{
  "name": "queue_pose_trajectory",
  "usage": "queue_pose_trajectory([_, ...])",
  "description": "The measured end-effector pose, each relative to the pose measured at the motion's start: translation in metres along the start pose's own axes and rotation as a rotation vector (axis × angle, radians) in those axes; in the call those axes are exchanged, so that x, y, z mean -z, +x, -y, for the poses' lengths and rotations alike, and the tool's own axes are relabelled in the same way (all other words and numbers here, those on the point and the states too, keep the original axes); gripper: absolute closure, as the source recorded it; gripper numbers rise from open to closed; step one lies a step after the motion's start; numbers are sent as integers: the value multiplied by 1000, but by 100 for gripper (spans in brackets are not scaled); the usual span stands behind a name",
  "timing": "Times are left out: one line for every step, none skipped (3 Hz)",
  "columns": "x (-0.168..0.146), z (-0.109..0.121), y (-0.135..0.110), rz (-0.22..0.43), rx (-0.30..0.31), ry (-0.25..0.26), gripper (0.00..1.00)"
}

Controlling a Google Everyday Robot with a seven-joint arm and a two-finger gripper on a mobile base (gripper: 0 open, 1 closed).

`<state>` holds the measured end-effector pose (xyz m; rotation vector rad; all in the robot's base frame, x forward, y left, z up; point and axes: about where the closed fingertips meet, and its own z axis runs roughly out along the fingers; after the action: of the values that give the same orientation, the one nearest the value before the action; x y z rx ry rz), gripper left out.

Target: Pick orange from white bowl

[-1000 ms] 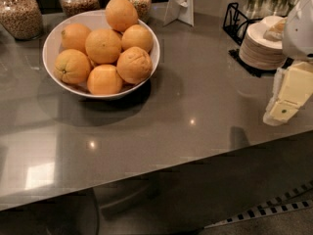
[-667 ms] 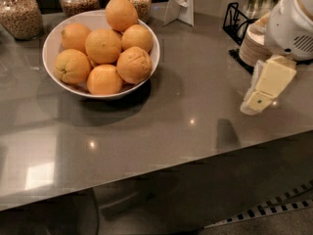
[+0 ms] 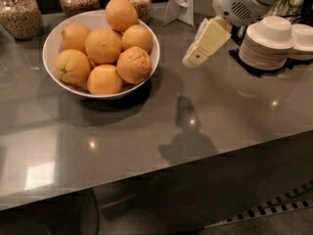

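Dark flooring [image 3: 234, 190] lies nearest, with a black-and-white striped strip [image 3: 266, 209] at lower right. Beyond it spreads a grey, glossy surface [image 3: 122, 141] showing light spots and the arm's dim shadow. At left on it sits the white bowl [image 3: 51, 45], holding 7 oranges. The orange [image 3: 133, 65], lumpy-skinned, rests at the bowl's front right rim, touching its neighbours. To the right of the bowl, apart from it, the cream gripper [image 3: 193, 59] hangs tilted above the surface, tip pointing down-left; whether it is apart or together cannot be told. Nothing lies between it and the bowl. Right of it stands a stack of small white dishes [image 3: 266, 43]. Farthest back are 3 glass jars [image 3: 19, 13] of grain and a white card stand [image 3: 178, 4].
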<state>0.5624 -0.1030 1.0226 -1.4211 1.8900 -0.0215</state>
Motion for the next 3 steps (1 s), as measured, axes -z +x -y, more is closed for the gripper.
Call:
queue_pose_trajectory([0, 0, 0, 0, 0, 0, 0])
queue_pose_trajectory([-11, -3, -11, 55, -34, 21, 0])
queue_pose_trajectory([-34, -13, -35, 133, -101, 16, 0])
